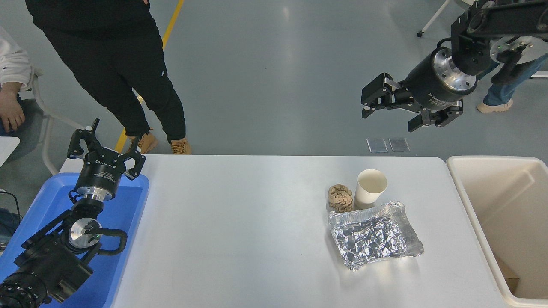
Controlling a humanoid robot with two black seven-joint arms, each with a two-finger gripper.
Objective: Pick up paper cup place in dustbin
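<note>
The white paper cup stands upright on the white table, right of middle, touching a crumpled brown paper ball on its left. The cream dustbin stands off the table's right edge. My right gripper is open and empty, high in the air beyond the table's far edge, above and slightly right of the cup, its fingers pointing left and down. My left gripper is open and parked over the blue tray at the lower left.
A shiny foil tray lies just in front of the cup. A blue plastic tray sits at the table's left end. A person in black stands at the far left side; another person's legs show at the top right.
</note>
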